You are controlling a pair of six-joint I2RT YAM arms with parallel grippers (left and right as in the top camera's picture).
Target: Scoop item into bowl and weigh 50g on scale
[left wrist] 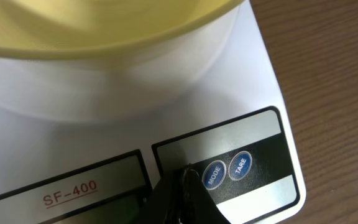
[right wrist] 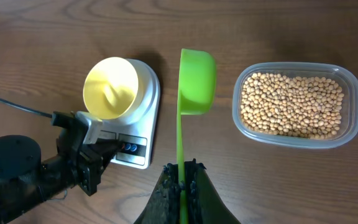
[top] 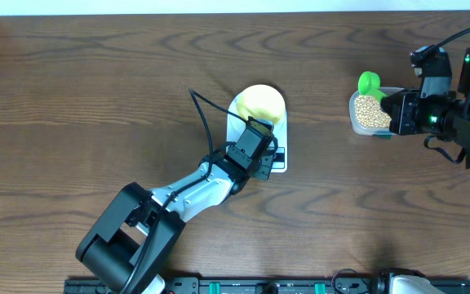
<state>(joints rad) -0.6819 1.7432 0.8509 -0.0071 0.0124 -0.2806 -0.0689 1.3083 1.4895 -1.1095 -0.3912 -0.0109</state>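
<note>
The pale yellow bowl (top: pixel 259 104) (right wrist: pixel 110 87) stands on the white scale (top: pixel 237 122) (right wrist: pixel 149 102) at mid-table, and no beans show in it. My left gripper (top: pixel 268 160) (left wrist: pixel 183 179) is shut with nothing in it, its tip on the scale's front panel just left of the blue MODE button (left wrist: pixel 214 175). My right gripper (right wrist: pixel 183 171) (top: pixel 398 110) is shut on the handle of a green scoop (right wrist: pixel 197 71) (top: pixel 369 82), whose cup is held well above the level of the clear tub (right wrist: pixel 353 99). Tan beans (right wrist: pixel 291 104) (top: pixel 370 110) fill the tub. The scale's display is hidden.
A TARE button (left wrist: pixel 240 165) sits right of MODE. The left arm (top: pixel 178 196) (right wrist: pixel 36 174) reaches in from the table's front left, with a black cable (top: pixel 202 106) looping beside the scale. The tub stands at the right, near the right arm's body (top: pixel 463 114).
</note>
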